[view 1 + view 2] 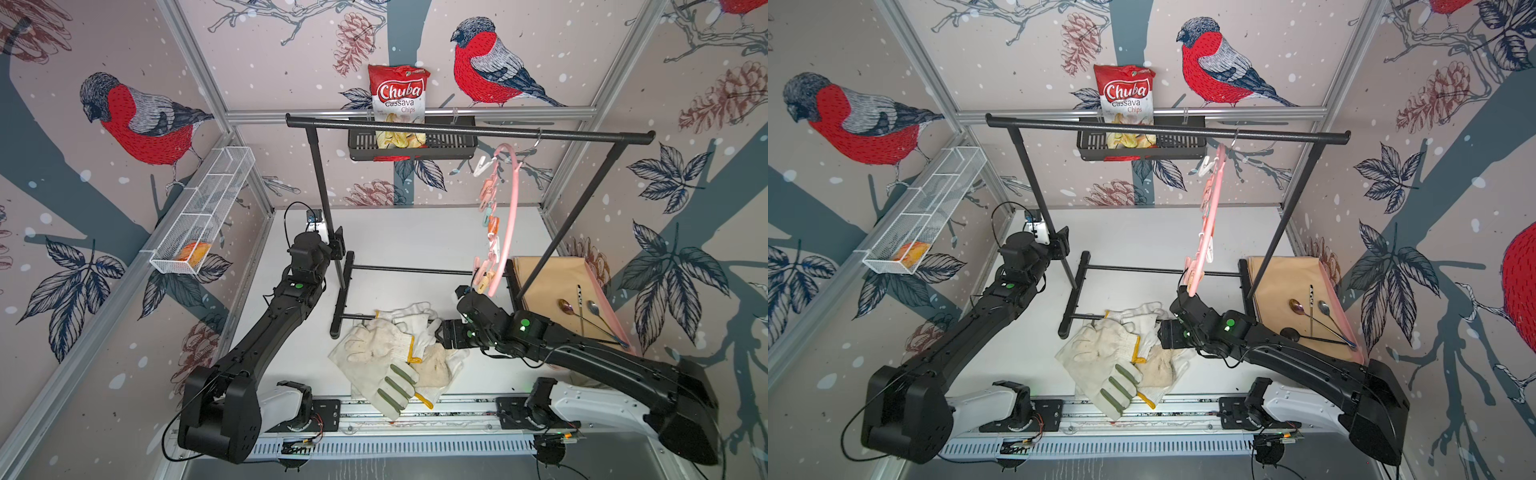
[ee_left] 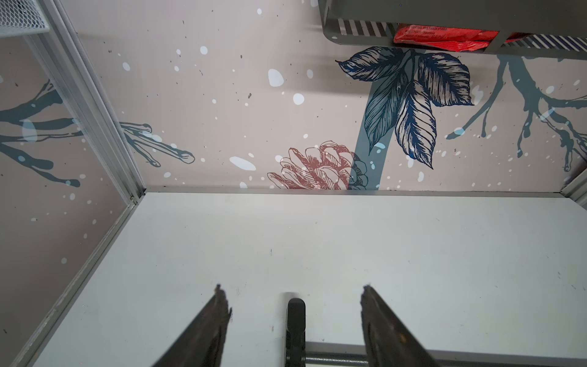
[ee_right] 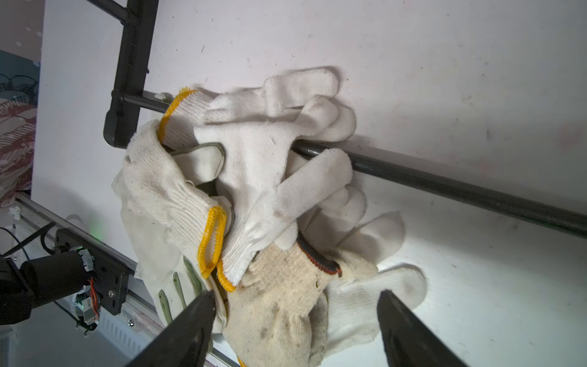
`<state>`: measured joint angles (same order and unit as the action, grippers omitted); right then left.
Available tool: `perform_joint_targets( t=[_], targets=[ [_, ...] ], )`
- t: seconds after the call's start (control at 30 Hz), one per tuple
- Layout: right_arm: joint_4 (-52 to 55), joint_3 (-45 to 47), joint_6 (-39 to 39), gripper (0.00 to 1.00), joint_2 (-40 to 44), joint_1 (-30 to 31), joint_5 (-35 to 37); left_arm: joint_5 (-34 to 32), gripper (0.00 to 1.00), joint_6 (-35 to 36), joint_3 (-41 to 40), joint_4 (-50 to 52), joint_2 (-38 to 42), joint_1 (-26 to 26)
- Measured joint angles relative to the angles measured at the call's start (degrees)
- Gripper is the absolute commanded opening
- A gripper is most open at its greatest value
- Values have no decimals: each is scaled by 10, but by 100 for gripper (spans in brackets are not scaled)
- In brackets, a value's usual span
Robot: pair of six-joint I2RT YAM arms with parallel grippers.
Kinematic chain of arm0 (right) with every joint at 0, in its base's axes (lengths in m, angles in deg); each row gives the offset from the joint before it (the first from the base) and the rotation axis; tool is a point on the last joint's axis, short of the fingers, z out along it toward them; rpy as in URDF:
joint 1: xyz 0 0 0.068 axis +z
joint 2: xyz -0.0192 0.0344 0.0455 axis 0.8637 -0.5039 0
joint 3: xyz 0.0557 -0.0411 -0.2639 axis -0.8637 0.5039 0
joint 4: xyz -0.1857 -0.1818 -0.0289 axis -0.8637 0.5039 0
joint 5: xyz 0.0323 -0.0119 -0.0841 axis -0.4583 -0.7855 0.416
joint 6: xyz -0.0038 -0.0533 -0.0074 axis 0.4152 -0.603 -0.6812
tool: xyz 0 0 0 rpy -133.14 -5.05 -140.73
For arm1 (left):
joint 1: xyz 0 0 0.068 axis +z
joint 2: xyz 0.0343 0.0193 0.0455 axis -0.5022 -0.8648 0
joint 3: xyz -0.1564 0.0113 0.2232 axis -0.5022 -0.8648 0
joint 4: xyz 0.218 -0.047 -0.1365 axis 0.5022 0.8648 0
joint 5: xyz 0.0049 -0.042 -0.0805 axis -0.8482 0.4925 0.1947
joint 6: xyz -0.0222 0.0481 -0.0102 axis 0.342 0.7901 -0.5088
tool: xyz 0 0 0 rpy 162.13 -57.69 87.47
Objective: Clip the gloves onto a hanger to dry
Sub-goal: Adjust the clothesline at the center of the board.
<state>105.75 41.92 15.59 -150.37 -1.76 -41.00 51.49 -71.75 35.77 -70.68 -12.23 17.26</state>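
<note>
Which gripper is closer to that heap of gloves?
Right. The right gripper hovers open at the edge of the gloves; the left gripper sits farther back, by the black rack post.

Before me, the white tabletop [image 1: 395, 241] carries a heap of gloves [image 1: 386, 357] at its front edge, the black garment rack [image 1: 343, 291] standing just behind them, and a tan cardboard box [image 1: 552, 291] to my right.
</note>
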Motion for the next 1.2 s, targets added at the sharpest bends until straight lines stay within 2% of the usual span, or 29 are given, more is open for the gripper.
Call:
perform_joint_targets(
  t=[0.23,0.43,0.6,0.77,0.93,1.03,1.2],
  targets=[
    [13,-42,-15,88,-47,41,10,14,69,0,26,-30,-43,20],
    [31,-77,-44,90,-78,80,12,15,82,-13,59,-30,-45,28],
    [43,-76,-58,89,-81,95,14,12,87,-17,22,-24,42,29],
    [48,-63,-59,87,-77,106,21,12,87,-31,-50,23,178,29],
    [55,-51,-50,86,-59,127,22,23,86,-38,-83,79,280,29],
    [63,-34,-34,87,-42,137,23,43,86,-32,-85,108,309,28],
    [85,-37,-26,89,-35,125,24,65,85,-21,-82,136,311,21]
  ],
)
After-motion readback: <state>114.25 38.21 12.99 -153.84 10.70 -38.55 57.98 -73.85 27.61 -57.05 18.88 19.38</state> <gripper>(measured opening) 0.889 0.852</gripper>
